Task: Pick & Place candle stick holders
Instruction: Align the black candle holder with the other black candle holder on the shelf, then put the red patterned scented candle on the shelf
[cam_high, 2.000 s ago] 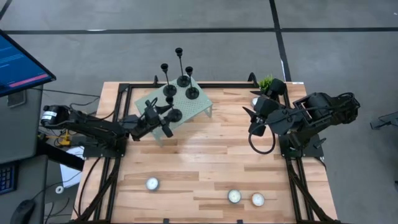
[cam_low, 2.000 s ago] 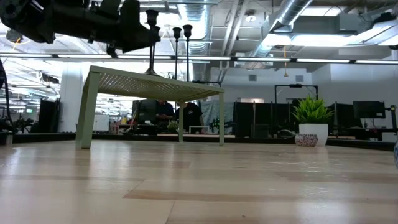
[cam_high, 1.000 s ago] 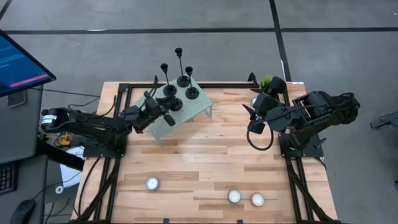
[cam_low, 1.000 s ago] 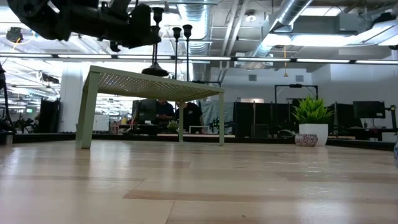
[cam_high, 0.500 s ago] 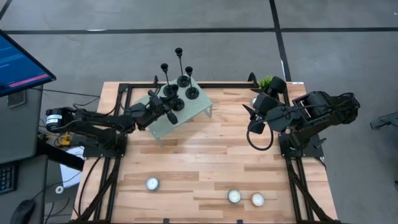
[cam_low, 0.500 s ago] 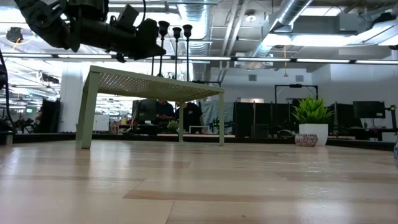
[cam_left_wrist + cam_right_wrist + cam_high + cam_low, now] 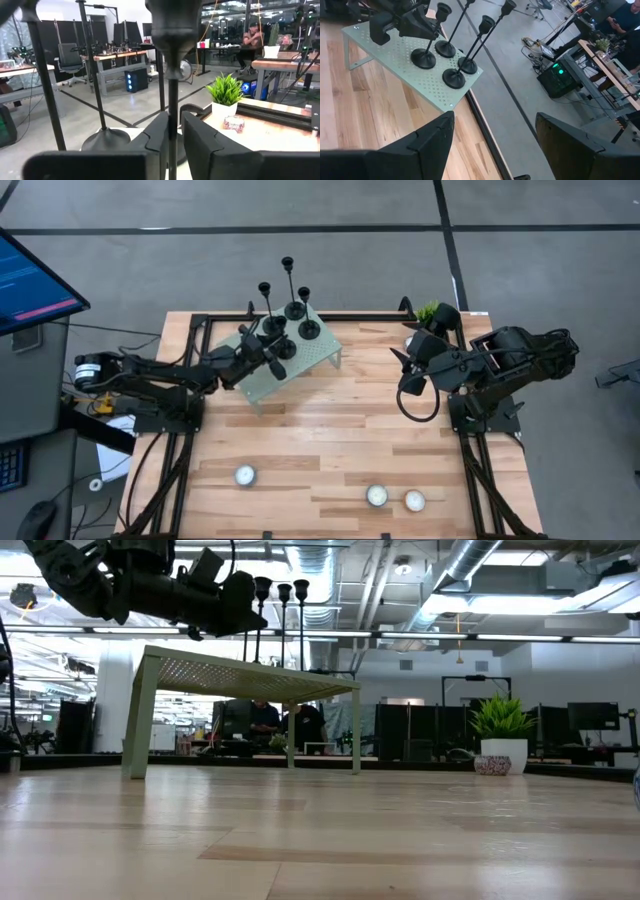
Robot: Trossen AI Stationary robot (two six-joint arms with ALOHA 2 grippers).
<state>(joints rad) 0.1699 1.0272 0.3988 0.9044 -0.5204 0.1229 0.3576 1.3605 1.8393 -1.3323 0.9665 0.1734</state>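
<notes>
Several black candle stick holders stand on the pale green perforated stand (image 7: 322, 350). Three stand free on their disc bases (image 7: 272, 326) (image 7: 295, 310) (image 7: 309, 330). My left gripper (image 7: 268, 356) reaches over the stand's near left part and is shut on a fourth holder (image 7: 283, 348), which also shows in the right wrist view (image 7: 423, 59). My right gripper (image 7: 405, 376) hangs open and empty above the table's far right part, its fingers wide apart in its own wrist view (image 7: 495, 150). My left gripper pinches the holder's thin stem (image 7: 172, 100) between its two fingers, below the top cup (image 7: 172, 30). The fingers come nearly level from the table's left and lie across the stem. The holder stands upright, its disc base (image 7: 423, 60) on the stand's top.
Three white tealights lie near the table's near edge (image 7: 245, 475) (image 7: 376, 495) (image 7: 414, 500). A small potted plant (image 7: 428, 311) stands at the far right. A black frame (image 7: 200, 320) runs along the table's edges. People sit in the room beyond (image 7: 262, 720).
My left gripper has moved a little toward the table's far right over the stand and down. The held holder has stayed upright, and its base, which hung just above the stand, now sits on the stand's top.
</notes>
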